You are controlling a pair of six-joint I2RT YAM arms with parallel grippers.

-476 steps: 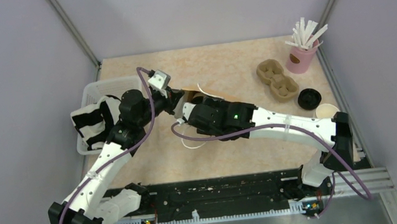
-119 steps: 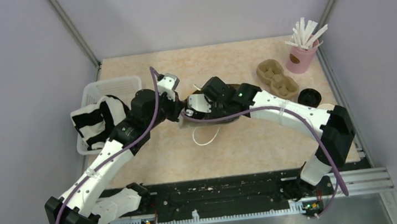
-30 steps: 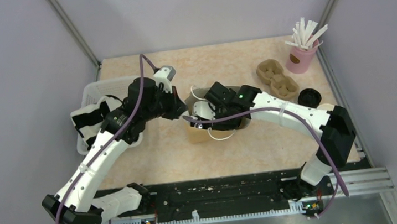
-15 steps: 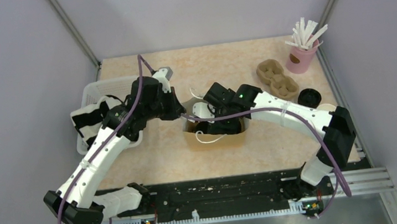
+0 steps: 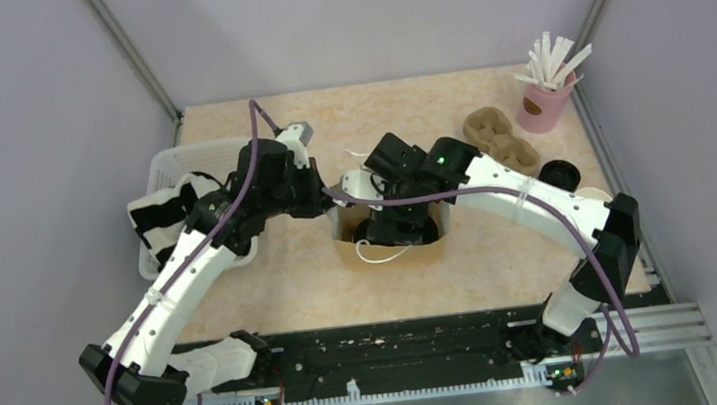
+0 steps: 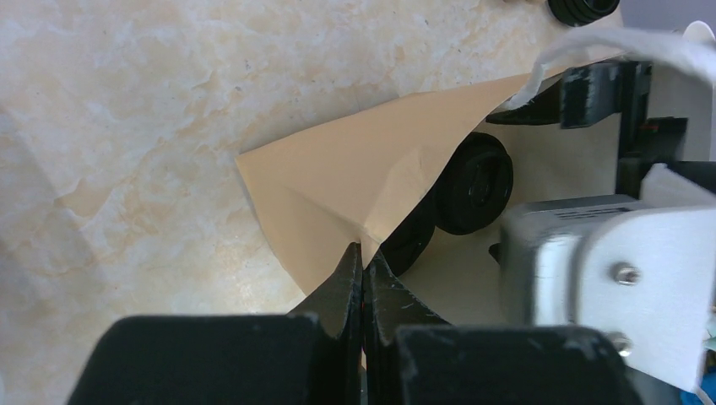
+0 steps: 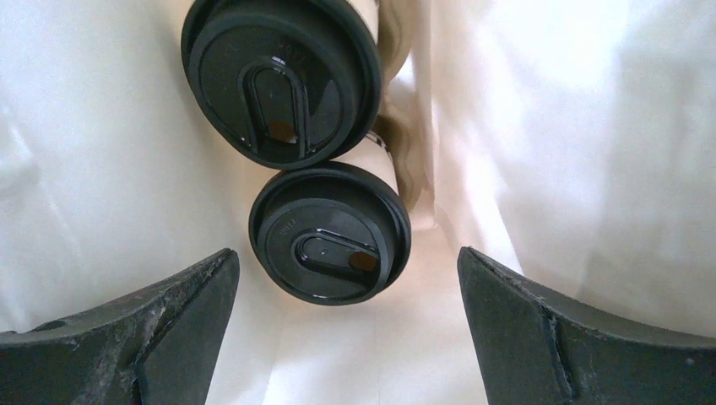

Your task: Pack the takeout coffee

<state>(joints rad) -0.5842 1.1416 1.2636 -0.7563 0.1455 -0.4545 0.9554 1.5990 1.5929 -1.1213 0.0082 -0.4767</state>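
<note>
If the wide-open right gripper (image 7: 346, 253) bumps the two coffee cups (image 7: 329, 232) inside the bag (image 6: 338, 186), in the middle of the table (image 5: 283, 291), they could tip. The left gripper (image 6: 363, 263) pinches the bag's edge.

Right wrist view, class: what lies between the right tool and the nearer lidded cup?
Nothing; that stretch is bare. The right wrist view shows the right tool open over the nearer lidded cup, the other lidded cup touching it and the bag's pale paper around both.
</note>
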